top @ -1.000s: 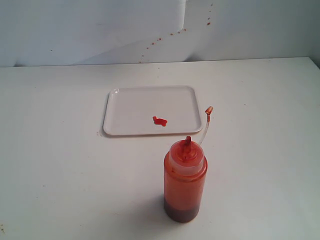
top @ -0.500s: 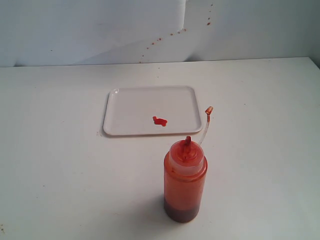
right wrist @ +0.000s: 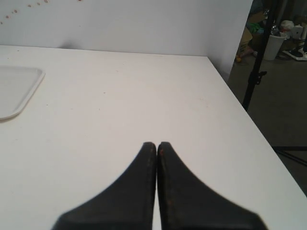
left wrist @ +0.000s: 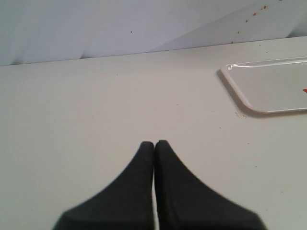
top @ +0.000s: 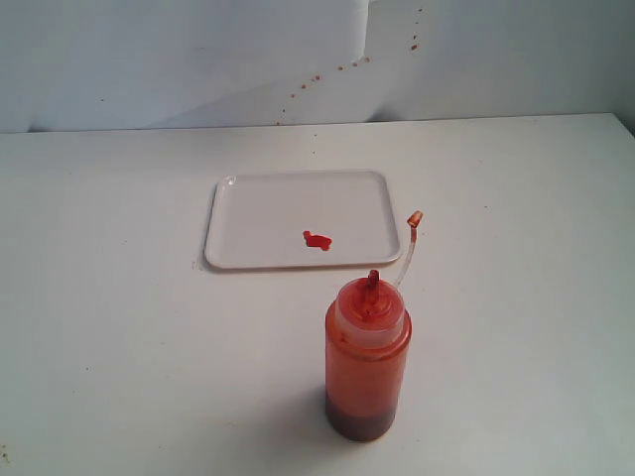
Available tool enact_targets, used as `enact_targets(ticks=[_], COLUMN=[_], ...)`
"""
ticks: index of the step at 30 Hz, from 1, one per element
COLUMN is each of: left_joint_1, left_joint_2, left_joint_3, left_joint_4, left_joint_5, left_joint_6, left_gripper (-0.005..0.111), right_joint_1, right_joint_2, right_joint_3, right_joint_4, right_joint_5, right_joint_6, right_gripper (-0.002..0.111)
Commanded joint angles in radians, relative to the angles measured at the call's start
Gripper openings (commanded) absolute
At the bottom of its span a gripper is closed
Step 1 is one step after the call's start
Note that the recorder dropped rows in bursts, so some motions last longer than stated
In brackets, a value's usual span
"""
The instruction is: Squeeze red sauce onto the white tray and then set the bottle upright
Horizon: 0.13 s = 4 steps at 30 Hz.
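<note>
The white bench fills most of the exterior view, backed by a pale wall speckled with small red dots. In the right wrist view the bench's side edge shows, with a dark stand and blurred clutter on the floor beyond.

The white tray lies flat near the middle of the bench, a plain rectangle with rounded corners and a low raised rim. The left wrist view cuts it off at the frame edge; the right wrist view catches only its right end.

The left end effector hangs over bare bench beside the tray, its black jaws pressed together on nothing. The right end effector is likewise closed tight and empty, over bare bench well clear of the tray.

The bottle stands upright on the bench in front of the tray's near rim, its base apart from it. Its plain translucent wall is orange-red, darker red at the bottom. The pointed nozzle is uncovered; a thin clear tether arcs up to the small cap.

The red sauce is a small glossy blob on the tray, nearer its front rim.
</note>
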Motion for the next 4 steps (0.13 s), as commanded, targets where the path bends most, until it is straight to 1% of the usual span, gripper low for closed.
enact_targets(ticks=[1, 4], left_joint_1=[0.002, 0.002], left_joint_2=[-0.004, -0.004], left_joint_3=[0.004, 0.004], left_joint_4=[-0.002, -0.002], left_joint_5=[-0.006, -0.006], left_joint_6=[0.002, 0.002], left_gripper=[0.002, 0.002], right_joint_1=[0.004, 0.004], right_joint_2=[-0.005, -0.005], right_joint_3=[0.003, 0.003], right_joint_4=[0.0, 0.0], right_joint_5=[0.002, 0.002], right_joint_6=[0.002, 0.002], right_gripper=[0.001, 0.001])
